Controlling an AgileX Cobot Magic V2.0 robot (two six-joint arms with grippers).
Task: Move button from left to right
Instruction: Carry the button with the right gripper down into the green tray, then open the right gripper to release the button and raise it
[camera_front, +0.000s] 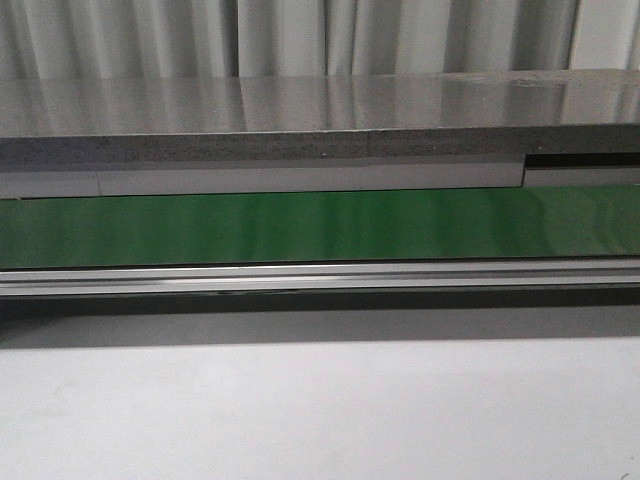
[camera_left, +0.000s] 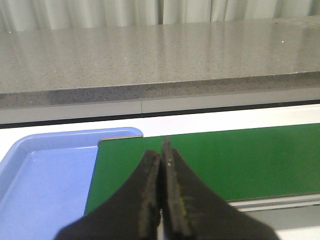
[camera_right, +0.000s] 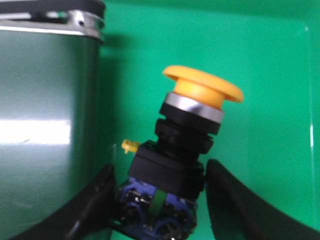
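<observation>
Item 1, button (camera_right: 187, 165): yellow cap, metal collar, black body, blue base. You find it only in the right wrist view, tilted, cap leaning away from the camera, over a bright green tray (camera_right: 270, 65). Neither arm nor button shows in the front view.

Item 2, right tool (camera_right: 160, 200): you see its two black fingers (camera_right: 227, 197) spread to either side of the button's base. The near-belt finger looks to be touching the base; the other stands just beside the body with a sliver of green showing. You are holding the button; the tilt suggests the button is not resting flat.

Item 3, left tool (camera_left: 162, 160): pads pressed together, nothing between them. You hold it idle over the green belt (camera_left: 240, 160) beside a blue tray (camera_left: 45, 185), likely parked clear of the working arm.

Item 4, grey counter (camera_left: 150, 55): beyond the belt.
</observation>
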